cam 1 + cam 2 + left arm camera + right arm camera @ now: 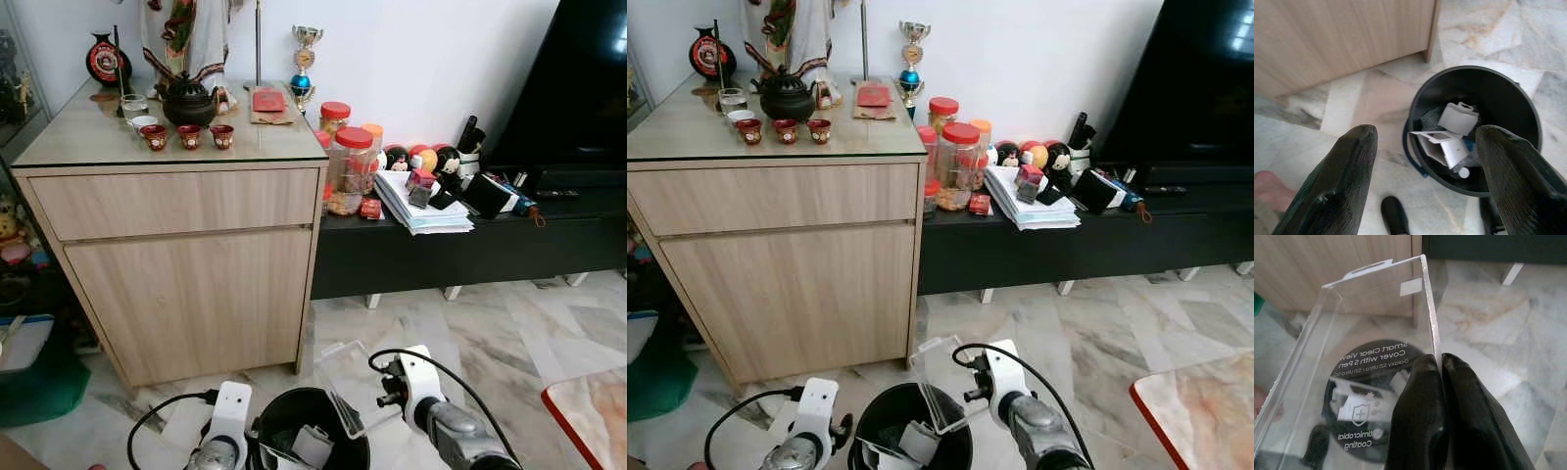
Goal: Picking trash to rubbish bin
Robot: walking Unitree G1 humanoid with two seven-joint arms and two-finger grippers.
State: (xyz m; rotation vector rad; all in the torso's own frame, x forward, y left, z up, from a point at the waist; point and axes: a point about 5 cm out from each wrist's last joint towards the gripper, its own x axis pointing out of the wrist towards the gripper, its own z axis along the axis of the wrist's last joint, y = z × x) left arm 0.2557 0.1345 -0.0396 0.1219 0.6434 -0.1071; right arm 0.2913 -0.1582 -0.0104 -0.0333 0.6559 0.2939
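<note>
A black rubbish bin [294,399] stands on the marble floor in front of me, with white pieces of trash [1457,120] lying inside it. My right gripper [1441,363] is shut on the edge of a clear plastic package [1352,323] printed with white lettering. The package [343,377] hangs tilted over the bin's right rim. My left gripper [1426,129] is open and holds nothing. It hovers above the floor just left of the bin [1474,68].
A light wooden cabinet [186,264] rises right behind the bin. A low black bench [470,250] with jars and papers runs to the right. A red-edged table corner [588,411] juts in at the near right. A green bag [39,387] lies at the left.
</note>
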